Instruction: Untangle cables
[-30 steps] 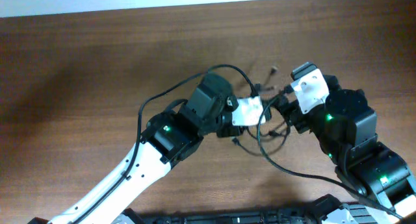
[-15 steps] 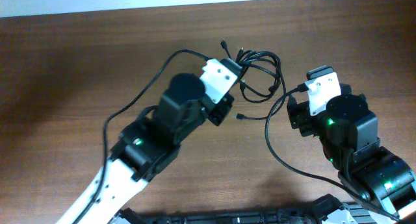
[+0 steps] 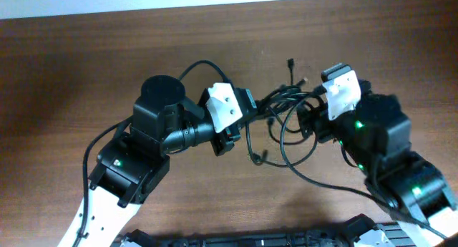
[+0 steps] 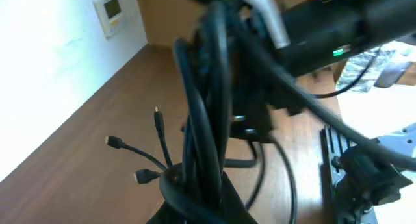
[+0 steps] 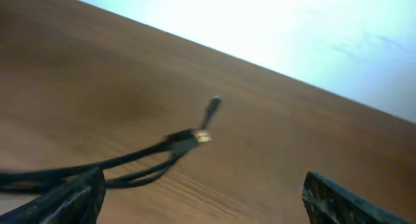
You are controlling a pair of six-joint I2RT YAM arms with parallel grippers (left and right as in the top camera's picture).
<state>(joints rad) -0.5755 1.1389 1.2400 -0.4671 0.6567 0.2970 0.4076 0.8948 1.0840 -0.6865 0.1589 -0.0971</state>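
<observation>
The black cables (image 3: 283, 104) are a tangled bundle stretched between my two grippers, with loops hanging toward the front (image 3: 286, 150) and plug ends pointing to the far side (image 3: 290, 63). My left gripper (image 3: 242, 118) is shut on the bundle. In the left wrist view the cables (image 4: 203, 120) rise out of the jaws (image 4: 214, 208), and small plugs (image 4: 114, 141) stick out to the left. My right gripper (image 3: 306, 118) is at the bundle's right end. In the right wrist view its fingers (image 5: 201, 188) are wide apart, and cable strands (image 5: 140, 160) with plugs (image 5: 211, 107) run past the left finger.
The wooden table (image 3: 86, 68) reaches to a pale wall edge at the back. A thicker black wire (image 3: 193, 66) arcs over my left arm. Another thick wire (image 3: 322, 186) runs along the front toward my right arm's base. Dark hardware lines the front edge (image 3: 250, 240).
My left gripper has lifted the bundle higher. My right arm has stayed almost still, at the bundle's right end.
</observation>
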